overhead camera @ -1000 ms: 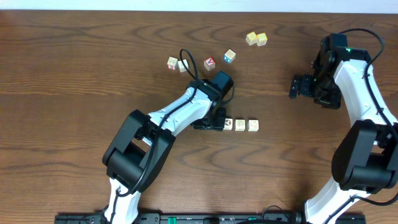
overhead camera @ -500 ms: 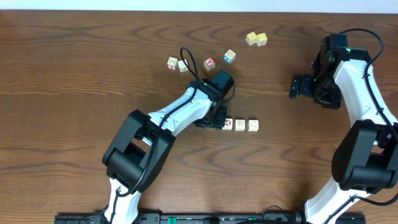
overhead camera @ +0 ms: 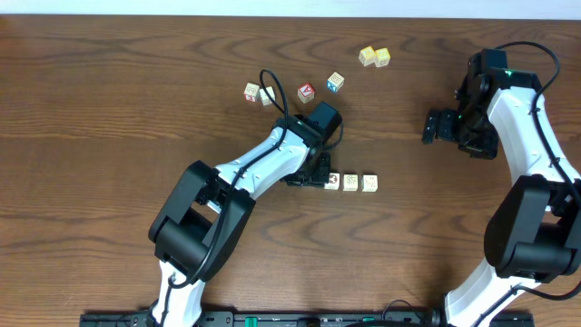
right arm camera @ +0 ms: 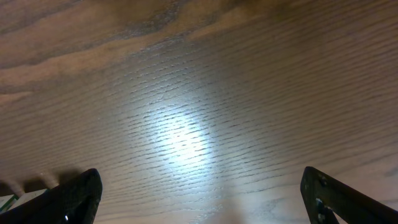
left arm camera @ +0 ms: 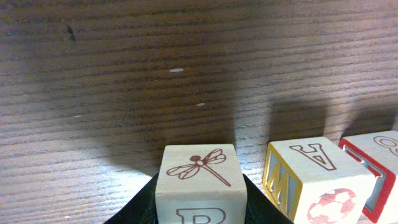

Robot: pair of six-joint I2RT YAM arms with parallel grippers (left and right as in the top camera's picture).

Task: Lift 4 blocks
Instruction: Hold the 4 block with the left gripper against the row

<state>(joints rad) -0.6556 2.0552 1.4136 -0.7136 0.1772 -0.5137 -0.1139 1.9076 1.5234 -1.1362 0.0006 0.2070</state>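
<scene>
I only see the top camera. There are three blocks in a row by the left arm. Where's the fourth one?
Observer: Between the fingers of the left gripper. The left wrist camera shows that block, with a dragonfly drawn on it.
Operator: Is it squeezed?
Observer: The dark fingers flank both sides; I can't tell if they press.
Operator: And the right gripper?
Observer: The right gripper is open. Its wrist camera shows only bare table between its wide-apart fingers.

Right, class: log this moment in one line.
left gripper straddles dragonfly block, grip unclear | right gripper open | three blocks beside, on table
</scene>
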